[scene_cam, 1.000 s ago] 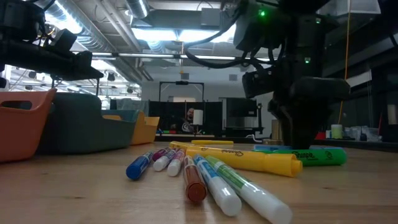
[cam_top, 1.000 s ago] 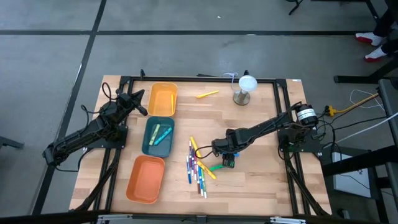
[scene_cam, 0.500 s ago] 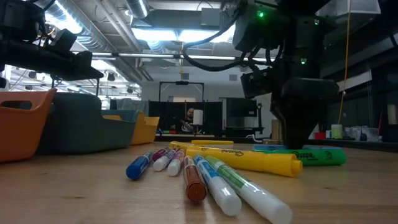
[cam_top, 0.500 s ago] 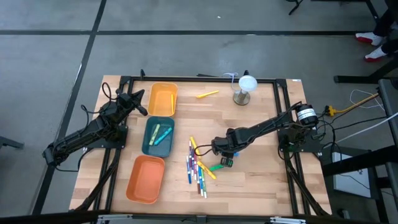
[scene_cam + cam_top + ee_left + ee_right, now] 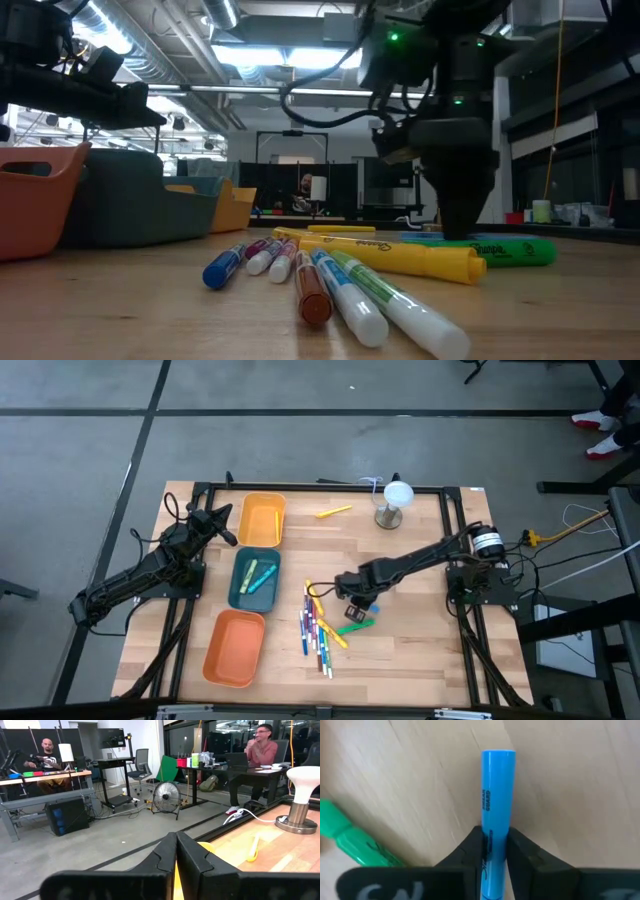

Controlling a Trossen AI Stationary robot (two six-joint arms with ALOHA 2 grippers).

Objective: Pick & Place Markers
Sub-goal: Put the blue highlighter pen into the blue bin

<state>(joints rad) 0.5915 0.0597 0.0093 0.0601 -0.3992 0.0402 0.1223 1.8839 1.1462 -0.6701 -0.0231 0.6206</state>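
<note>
My right gripper (image 5: 351, 600) points down at mid-table, shut on a light blue marker (image 5: 496, 795). Just beside it a green marker (image 5: 356, 627) lies flat on the wood. A heap of markers (image 5: 318, 628) in several colours lies to its left. One yellow marker (image 5: 333, 513) lies alone near the far edge. Two more markers rest in the teal tray (image 5: 240, 592). My left gripper (image 5: 176, 851) is shut with nothing in it, parked level at the table's left by the yellow tray (image 5: 262, 520). My right gripper pinches the light blue marker's barrel (image 5: 494, 836) between its two fingers, coming from above and lying across it. The marker's flat end (image 5: 498, 754) sticks out past the fingers. The marker is still down on the wood.
An orange tray (image 5: 235, 648) stands at the near left, in line with the teal and yellow trays. A white mushroom-shaped lamp (image 5: 393, 503) stands at the far edge. Bare wood lies to the right of the green marker and along the near edge.
My right gripper has closed on the light blue marker. Meanwhile it rolled about its downward axis and shifted a little toward the table's left and far edges. The green marker and the heap have stayed where they were.
</note>
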